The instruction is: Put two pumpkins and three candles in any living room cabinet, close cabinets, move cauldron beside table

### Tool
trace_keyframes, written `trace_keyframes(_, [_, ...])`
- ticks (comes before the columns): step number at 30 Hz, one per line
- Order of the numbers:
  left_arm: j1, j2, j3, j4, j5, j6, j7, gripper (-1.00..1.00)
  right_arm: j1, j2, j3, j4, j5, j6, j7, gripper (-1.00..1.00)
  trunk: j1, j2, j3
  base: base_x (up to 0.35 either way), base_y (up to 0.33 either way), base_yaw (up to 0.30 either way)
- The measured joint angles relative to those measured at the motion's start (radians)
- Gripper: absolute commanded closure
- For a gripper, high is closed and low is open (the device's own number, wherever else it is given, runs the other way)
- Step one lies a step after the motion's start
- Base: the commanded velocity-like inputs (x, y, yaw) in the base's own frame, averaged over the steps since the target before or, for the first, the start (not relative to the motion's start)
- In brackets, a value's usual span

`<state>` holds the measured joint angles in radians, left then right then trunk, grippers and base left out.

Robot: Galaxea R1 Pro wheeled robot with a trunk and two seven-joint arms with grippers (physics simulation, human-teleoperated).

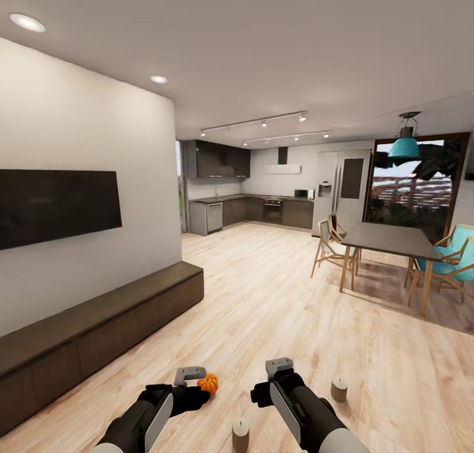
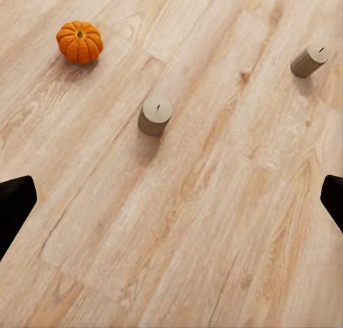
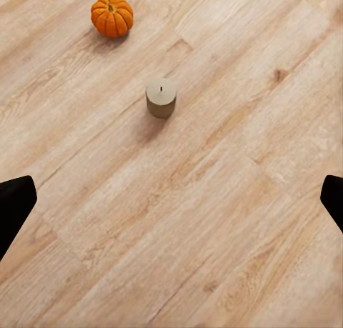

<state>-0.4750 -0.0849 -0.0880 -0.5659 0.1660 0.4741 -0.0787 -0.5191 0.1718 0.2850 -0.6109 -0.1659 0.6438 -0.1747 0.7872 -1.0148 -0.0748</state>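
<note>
**Both arms over floor clutter, nothing picked up, cabinet shut**

Living room, light wood floor. Long dark-brown cabinet runs under the wall TV, every drawer front flush. Dining table well off toward the kitchen. No cauldron seen.

Left gripper and right gripper both hang above the floor, jaws spread wide, empty; in each wrist view the black fingertips sit at opposite edges.

One pumpkin on the floor just beside the left gripper. One candle upright between the arms, another candle upright outside the right arm. Second pumpkin and third candle not seen.

Risks, my read:
- Pumpkin is round and ribbed; an off-centre close could squirt it away rolling.
- Candles are stubby; a finger clipping the rim on descent could tip one, then it rolls.
- Arms close together, could collide reaching for the middle candle.
- Drawer not opened yet; carrying first leaves nowhere to drop.
</note>
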Motion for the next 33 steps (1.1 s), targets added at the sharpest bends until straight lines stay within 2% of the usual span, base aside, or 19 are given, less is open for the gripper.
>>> trace_keyframes(19, [0.0,0.001,0.0,0.005,-0.001,0.0,-0.002,-1.0,0.0,0.0,0.0,0.0,0.0,-0.001,0.001,-1.0,0.0,0.0,0.002,0.002,0.0,-0.127])
trace_keyframes(33, [0.0,0.002,-0.002,0.003,-0.001,0.0,-0.001,-1.0,0.0,0.001,0.0,0.0,0.0,-0.001,0.001,-1.0,0.0,0.0,0.005,0.192,-0.156,-0.154])
